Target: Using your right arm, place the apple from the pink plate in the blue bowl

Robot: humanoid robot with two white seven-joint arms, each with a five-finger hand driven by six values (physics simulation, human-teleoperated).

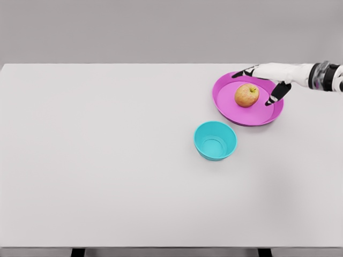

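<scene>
Right hand (pixel 266 80) reaches in from the right edge of the head view, its white forearm running nearly level across the far right of the worktop (pixel 107 160) and ending over the far side of the pink plate (pixel 229 110). Its fingers are spread and loose, holding nothing: one dark-tipped finger points left along the plate's far rim, while another (pixel 277 94) angles down toward the plate's right side, just beside the apple (pixel 246 95). Whether any fingertip touches the fruit cannot be told, though a small gap seems to show between them.

That apple, yellowish with a reddish blush and its stem upward, sits in the plate's flat middle, a little toward the far side. It lies between the two visible fingers, closer to the lower one. The plate itself is round with a raised rim and rests on the right part of the worktop, toward the far edge.

Nearer the camera and to the left of the plate stands the blue bowl (pixel 206 150), upright, its turquoise inside showing. Its rim sits just beside the plate's near-left edge, the two close but seemingly apart.

A plain grey wall (pixel 134 29) runs behind the pale worktop, whose near edge shows two dark legs (pixel 78 252) below it
</scene>
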